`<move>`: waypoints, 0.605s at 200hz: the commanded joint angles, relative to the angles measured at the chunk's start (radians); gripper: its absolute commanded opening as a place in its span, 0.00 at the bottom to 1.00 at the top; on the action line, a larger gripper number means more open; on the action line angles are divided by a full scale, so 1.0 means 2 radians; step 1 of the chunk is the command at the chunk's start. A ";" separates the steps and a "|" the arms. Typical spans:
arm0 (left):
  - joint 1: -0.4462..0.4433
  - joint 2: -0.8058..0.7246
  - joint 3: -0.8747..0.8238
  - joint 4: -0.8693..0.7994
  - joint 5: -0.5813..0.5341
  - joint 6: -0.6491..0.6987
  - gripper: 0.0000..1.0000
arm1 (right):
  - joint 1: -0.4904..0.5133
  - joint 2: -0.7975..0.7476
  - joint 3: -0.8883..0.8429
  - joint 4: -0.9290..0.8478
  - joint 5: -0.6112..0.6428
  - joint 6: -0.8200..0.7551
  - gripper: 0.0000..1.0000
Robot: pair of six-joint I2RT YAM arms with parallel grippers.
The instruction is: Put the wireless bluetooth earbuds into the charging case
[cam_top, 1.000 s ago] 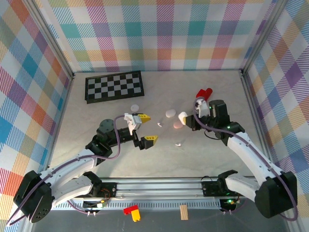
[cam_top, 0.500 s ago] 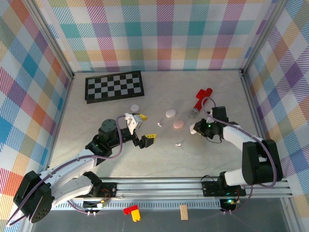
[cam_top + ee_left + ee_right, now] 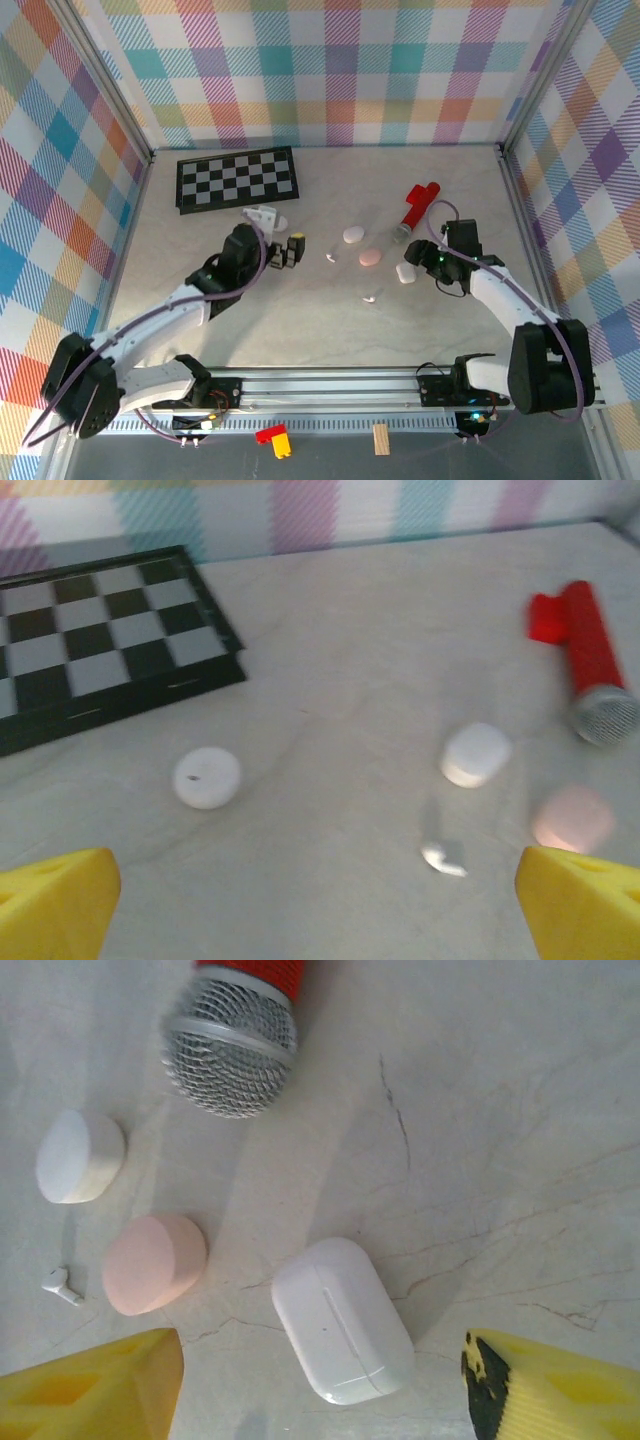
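Changes, L to R: left pincer [image 3: 318, 910] has shifted a bit toward the far side & twisted. Its jaws are spread wide as before, nothing btw them, and it now looks out over the small stuff. R side: right pincer [image 3: 320, 1385] was pressed together on the white oblong case [image 3: 343, 1320], carrying it. Its yellow fingers [image 3: 90, 1385] now stand apart either side w/ clear gaps, and the case lies flat on the tabletop [image 3: 300, 330], let go. Meaning, prob: case is parked, but its lid looks shut (seam line unbroken), so nothing goes in until it's opened. Both buds are loose on the tabletop: one earbud [image 3: 329, 257] just right of the left pincer, second earbud [image 3: 370, 297] nearer, mid-tabletop, apart from the case

Materials/shapes, L to R:
- chessboard [image 3: 100, 630]: flat, rigid, black frame, glossy squares
- white puck [image 3: 207, 777]: round, low, matte, tiny dark dot on top
- earbuds: tiny, white hard plastic, short stems, shiny, prob fiddly to pinch
- white pebble case [image 3: 80, 1155]: thick rounded disc, smooth
- pink case [image 3: 155, 1263]: same form, pastel, matte
- mic [image 3: 230, 1045]: red cylinder body w/ silver wire-mesh head, on its side, could roll
- oblong case: glossy slab w/ rounded corners, looks slippery
- tabletop: pale, marble-veined, smooth
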 commanded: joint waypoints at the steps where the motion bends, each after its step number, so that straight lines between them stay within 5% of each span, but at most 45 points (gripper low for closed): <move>1: 0.006 0.054 0.055 -0.094 -0.058 -0.048 1.00 | 0.029 -0.024 0.031 -0.023 0.003 -0.050 0.75; 70: 0.057 0.269 0.224 -0.223 0.019 -0.036 0.92 | 0.144 0.013 0.097 -0.037 0.009 -0.109 0.77; 121: 0.098 0.401 0.364 -0.328 0.069 0.012 0.86 | 0.171 0.043 0.118 -0.035 0.012 -0.111 0.78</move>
